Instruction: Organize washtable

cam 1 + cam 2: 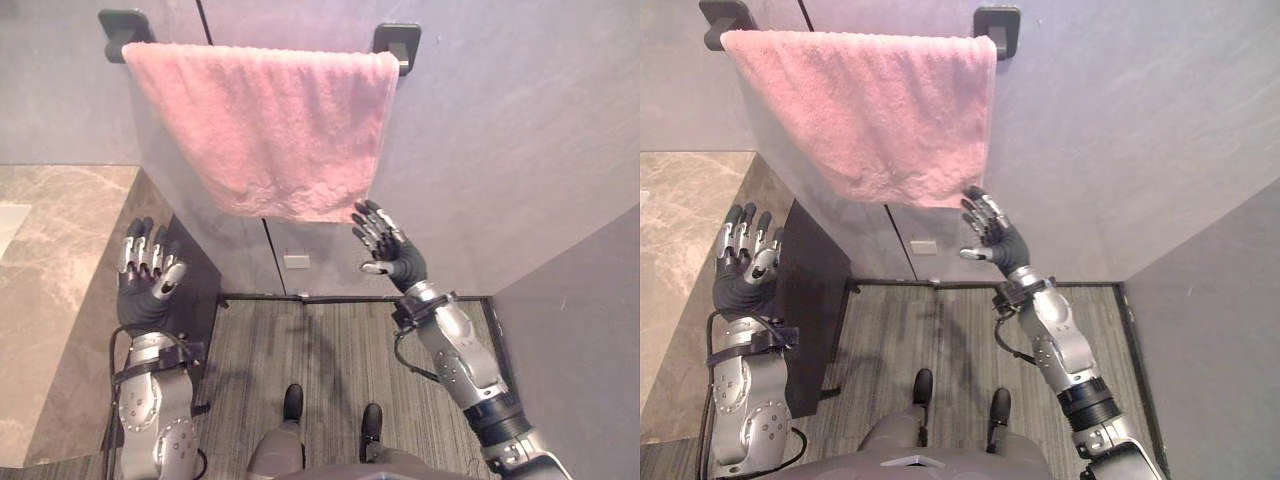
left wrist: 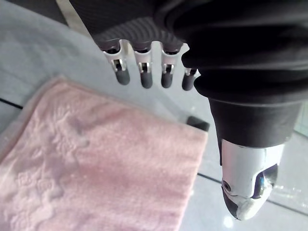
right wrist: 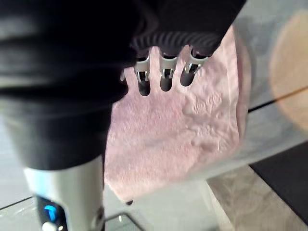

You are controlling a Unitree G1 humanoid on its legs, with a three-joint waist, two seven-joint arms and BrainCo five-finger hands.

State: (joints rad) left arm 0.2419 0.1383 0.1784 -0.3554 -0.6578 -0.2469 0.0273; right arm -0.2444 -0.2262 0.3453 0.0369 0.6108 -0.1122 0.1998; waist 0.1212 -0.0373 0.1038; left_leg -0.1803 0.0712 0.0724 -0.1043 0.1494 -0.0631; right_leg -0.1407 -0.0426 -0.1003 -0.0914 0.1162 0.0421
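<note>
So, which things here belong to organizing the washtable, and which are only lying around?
For the job: pink towel, towel rail, marble washtable top, left hand, right hand, both open.
Just lying about: white wall plate, dark cabinet panel.

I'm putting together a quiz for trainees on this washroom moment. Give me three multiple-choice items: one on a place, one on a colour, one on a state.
1. Where is the towel?
A. folded in a basket
B. lying in a sink
C. draped over the wall bar

2. What colour is the towel?
A. blue
B. pink
C. white

3. What state is the right hand in?
A. open
B. shut on the towel
C. curled into an empty fist

Answers:
1. C, the towel hangs from the bar between two dark brackets.
2. B, the cloth is pink all over.
3. A, its fingers are straight by the towel's lower corner, gripping nothing.
</note>
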